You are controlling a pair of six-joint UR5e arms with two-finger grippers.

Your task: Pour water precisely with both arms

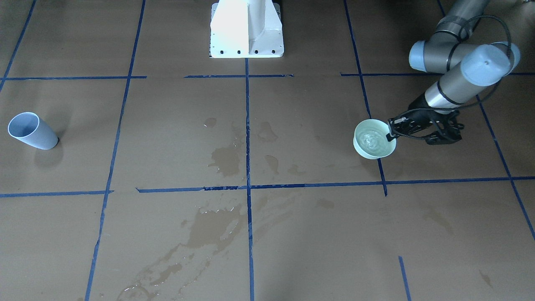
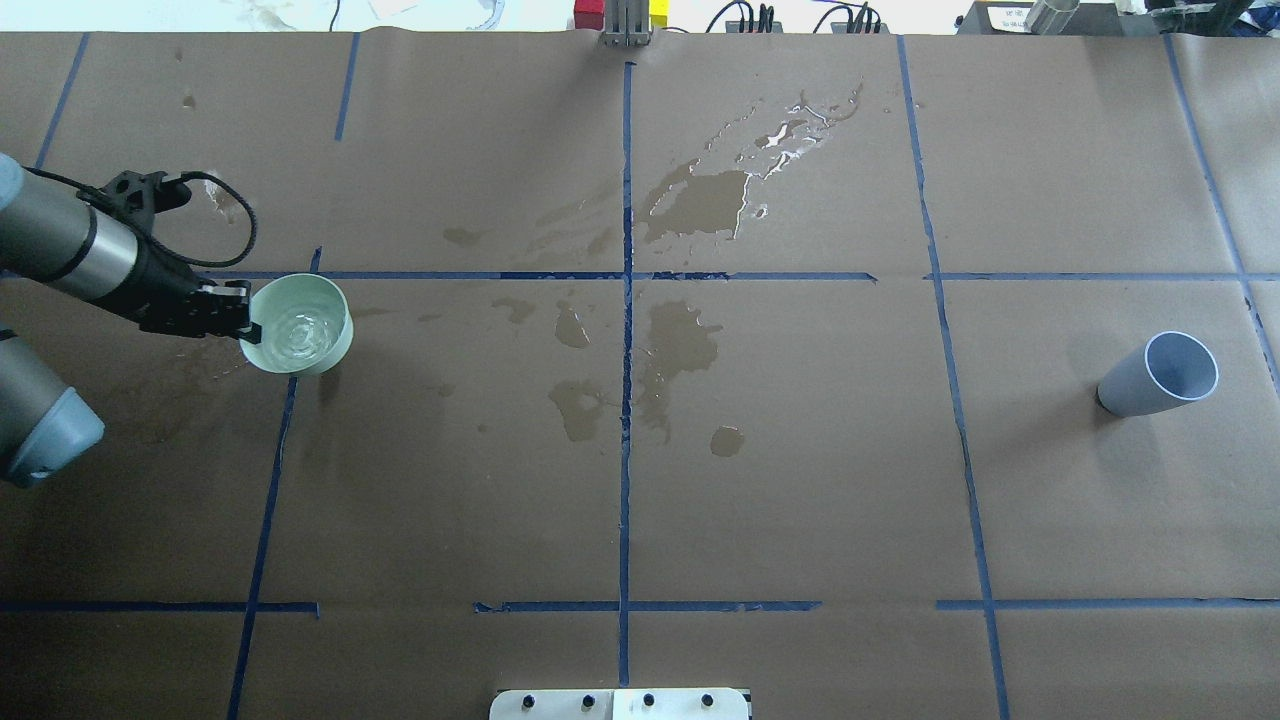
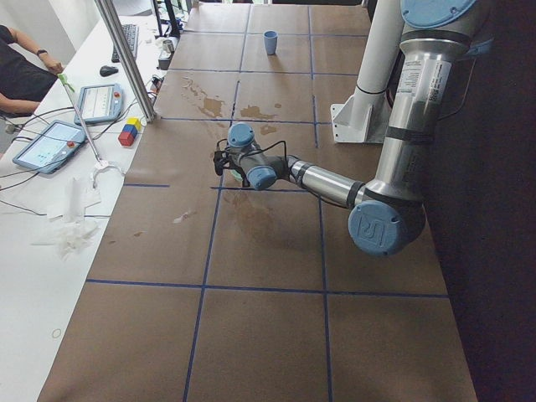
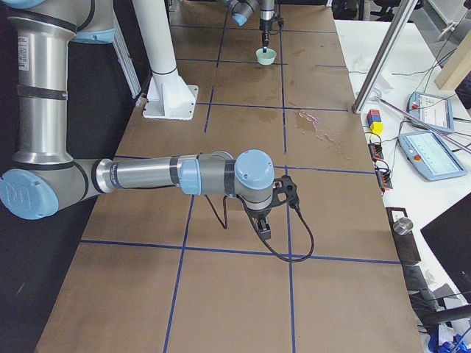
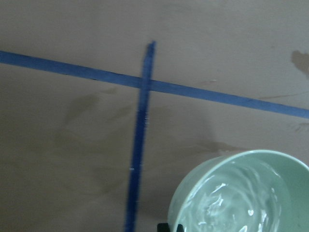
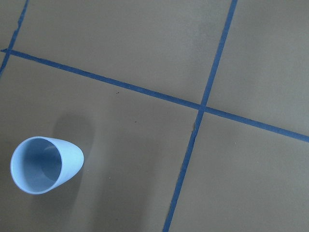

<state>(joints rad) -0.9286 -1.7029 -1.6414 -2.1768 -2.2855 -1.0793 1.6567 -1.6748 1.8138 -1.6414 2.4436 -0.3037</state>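
My left gripper (image 2: 238,312) is shut on the near rim of a pale green bowl (image 2: 300,325), which seems to hang a little above the table. Clear water (image 2: 295,337) ripples inside the bowl. They also show in the front view: gripper (image 1: 392,131), bowl (image 1: 375,140), water (image 1: 372,140). The left wrist view shows the bowl (image 5: 241,193) at lower right. An empty blue-grey cup (image 2: 1160,375) stands upright at the far right, also in the front view (image 1: 31,130) and the right wrist view (image 6: 43,164). My right gripper (image 4: 263,232) shows only in the right side view; it is open.
Dark wet smears (image 2: 695,200) spread over the brown paper around the table's middle (image 1: 225,161). The white pedestal (image 1: 246,29) stands at the robot's edge. Tablets (image 4: 427,151), coloured blocks (image 4: 375,121) and a metal post (image 4: 383,59) line the operators' side.
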